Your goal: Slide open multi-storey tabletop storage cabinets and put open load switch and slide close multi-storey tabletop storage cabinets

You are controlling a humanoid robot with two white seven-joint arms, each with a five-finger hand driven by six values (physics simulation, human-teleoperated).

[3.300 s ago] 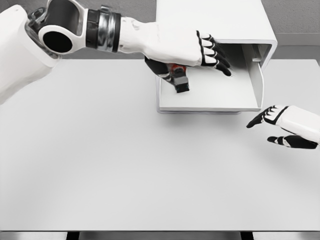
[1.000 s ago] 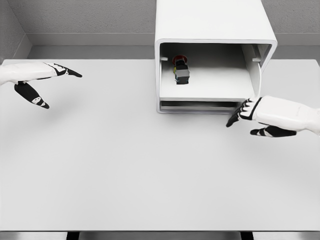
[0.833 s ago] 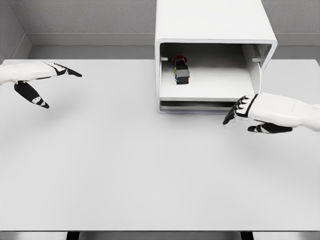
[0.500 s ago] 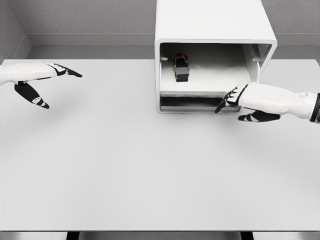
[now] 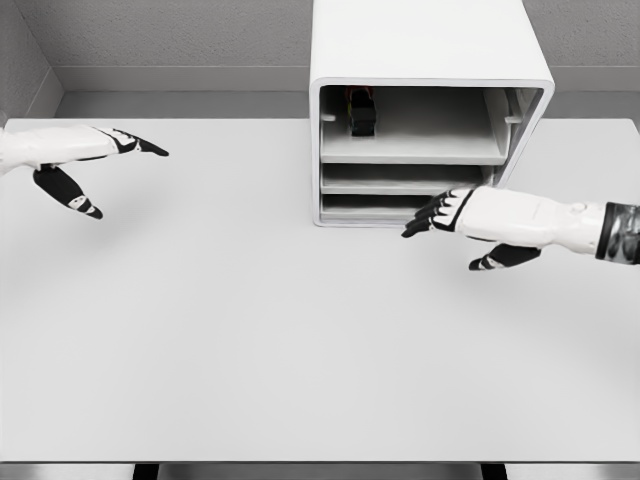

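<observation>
Load switch inside the top storey of the cabinet, both hands empty.

The storage cabinet (image 5: 430, 60) is a white box with rounded corners and a smooth matt shell; it stands at the far edge of the table (image 5: 300, 330), a little right of the middle, and its open front shows three flat trays one above the other. The load switch (image 5: 361, 110), a small dark blocky piece with a red top, sits deep in the top tray, near its left wall. The right hand (image 5: 455, 215) is just before the lowest tray, fingers stretched flat toward the left, holding nothing. The left hand (image 5: 70, 160) hovers over the far left corner of the plain grey-white table, fingers loosely spread, empty.
</observation>
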